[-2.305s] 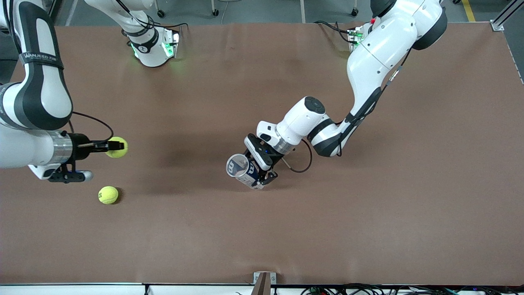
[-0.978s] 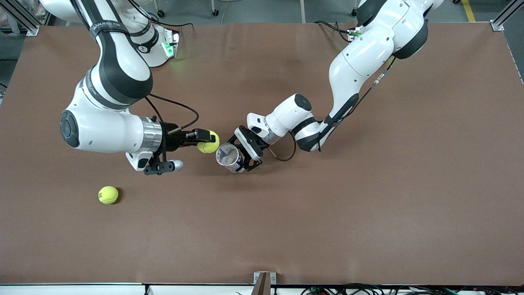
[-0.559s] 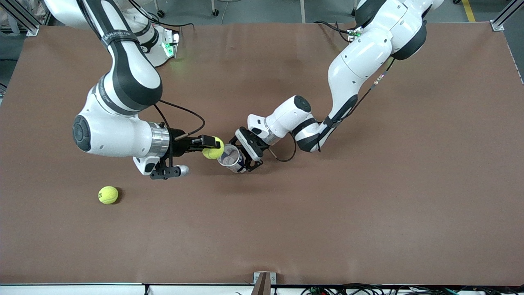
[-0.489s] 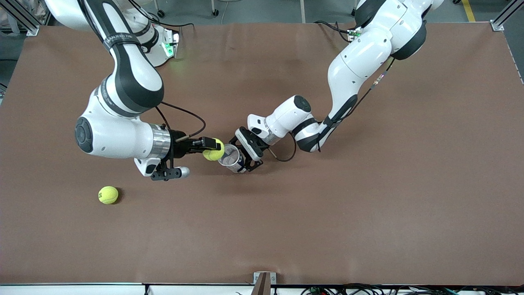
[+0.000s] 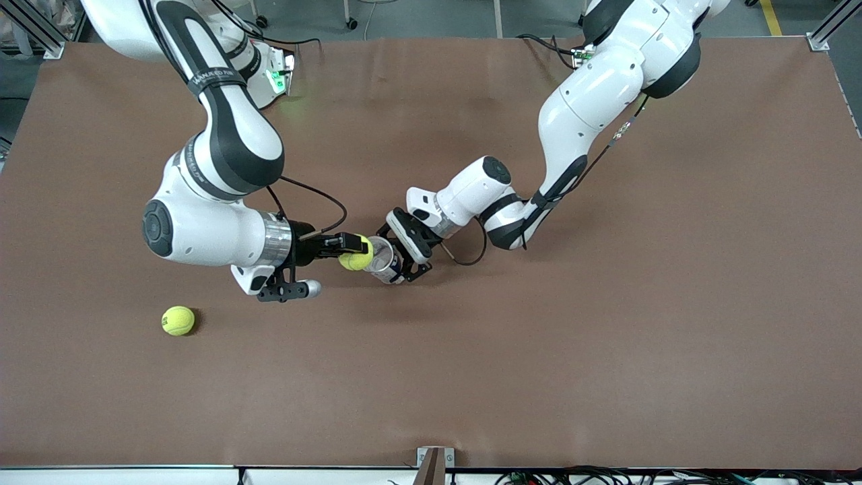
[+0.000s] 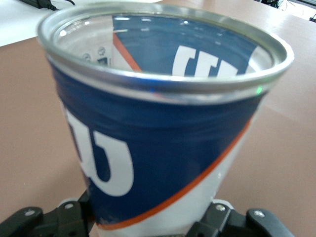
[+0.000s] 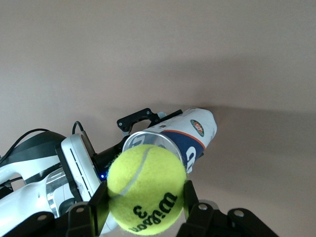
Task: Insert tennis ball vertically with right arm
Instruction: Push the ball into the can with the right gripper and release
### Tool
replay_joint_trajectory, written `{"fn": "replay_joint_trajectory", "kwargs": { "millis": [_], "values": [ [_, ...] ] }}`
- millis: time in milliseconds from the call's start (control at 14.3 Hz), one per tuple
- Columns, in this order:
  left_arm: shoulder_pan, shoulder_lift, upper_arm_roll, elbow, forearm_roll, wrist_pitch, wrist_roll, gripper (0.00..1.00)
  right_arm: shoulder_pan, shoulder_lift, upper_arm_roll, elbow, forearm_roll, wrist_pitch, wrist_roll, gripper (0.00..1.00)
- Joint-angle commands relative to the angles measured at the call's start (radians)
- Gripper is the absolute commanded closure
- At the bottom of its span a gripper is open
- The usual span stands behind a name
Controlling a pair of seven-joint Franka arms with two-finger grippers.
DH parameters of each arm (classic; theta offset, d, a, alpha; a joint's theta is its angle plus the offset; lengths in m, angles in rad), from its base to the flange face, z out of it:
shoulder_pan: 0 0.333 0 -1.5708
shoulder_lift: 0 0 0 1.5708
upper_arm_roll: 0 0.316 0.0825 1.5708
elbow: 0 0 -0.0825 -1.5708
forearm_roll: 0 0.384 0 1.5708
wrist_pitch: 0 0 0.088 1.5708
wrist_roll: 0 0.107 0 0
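Just over the can's (image 5: 382, 258) rim, the right gripper (image 5: 355, 252) pinches the ball (image 5: 356, 254); the left gripper (image 5: 403, 250) clamps the can; centre first.

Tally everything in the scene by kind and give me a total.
Tennis balls: 2, one in the right gripper, one loose on the table
Ball cans: 1, held by the left gripper
Total: 3

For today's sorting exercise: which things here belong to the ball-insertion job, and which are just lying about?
In the job:
- right gripper, shut on the held tennis ball
- left gripper, shut on the open can

Lying about:
- second tennis ball, on the table toward the right arm's end
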Motion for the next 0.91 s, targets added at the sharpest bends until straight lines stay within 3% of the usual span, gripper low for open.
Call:
{"fn": "replay_joint_trajectory", "kwargs": {
  "millis": [0,279,349,419,489,559,838],
  "values": [
    [-0.019,0.016,0.015,0.02,-0.005,0.011,0.007,0.24,0.026,0.0,-0.007,-0.009,-0.015,0.036,0.008,0.7],
    [-0.019,0.017,0.015,0.018,-0.005,0.016,0.008,0.24,0.038,0.014,-0.009,-0.009,-0.032,0.041,0.007,0.69],
    [-0.019,0.017,0.015,0.018,-0.005,0.016,0.008,0.24,0.038,0.014,-0.009,-0.009,-0.048,0.04,0.008,0.64],
    [-0.019,0.017,0.017,0.018,-0.005,0.016,0.008,0.24,0.038,0.014,-0.009,-0.009,-0.051,0.038,0.008,0.47],
    [-0.019,0.016,0.017,0.02,-0.005,0.016,0.007,0.24,0.042,0.014,-0.009,-0.011,-0.051,0.038,0.008,0.11],
    [-0.019,0.017,0.015,0.02,-0.005,0.016,0.007,0.24,0.043,0.014,-0.009,-0.011,-0.051,0.035,0.014,0.0],
    [-0.019,0.017,0.017,0.02,-0.005,0.016,0.008,0.24,0.055,0.009,-0.009,-0.009,-0.052,0.026,0.137,0.0]
  ]
}}
